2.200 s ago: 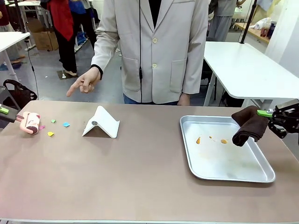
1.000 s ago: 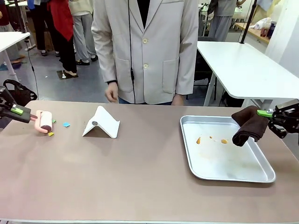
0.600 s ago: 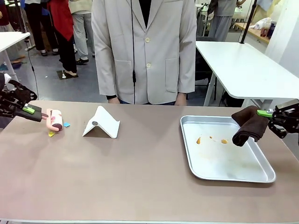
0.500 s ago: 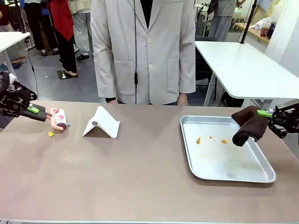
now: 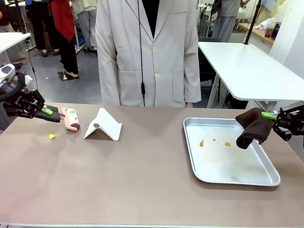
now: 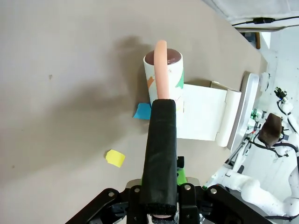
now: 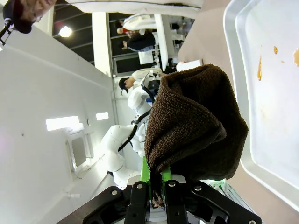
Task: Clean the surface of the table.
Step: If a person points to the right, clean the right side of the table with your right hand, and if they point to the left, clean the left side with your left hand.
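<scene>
Below the left gripper — gripping a roller — lies the table

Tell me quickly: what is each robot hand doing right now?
Left hand: shut on the lint roller.
Right hand: shut on the brown cloth.

Taupe-brown, matte, unpatterned: table. Shiny silver tray at 3 o'clock, orange smears inside. Dark brown terry cloth. Lint roller at 10 o'clock: black handle, pink frame, white roll flecked orange and green, dark maroon core. Plain white folded stand. Yellow scrap; blue scrap. Left fingers, right fingers: black, bright green pads. Pale beige coat, matching buttons, on person at 12 o'clock. White-topped table at 2 o'clock.
</scene>
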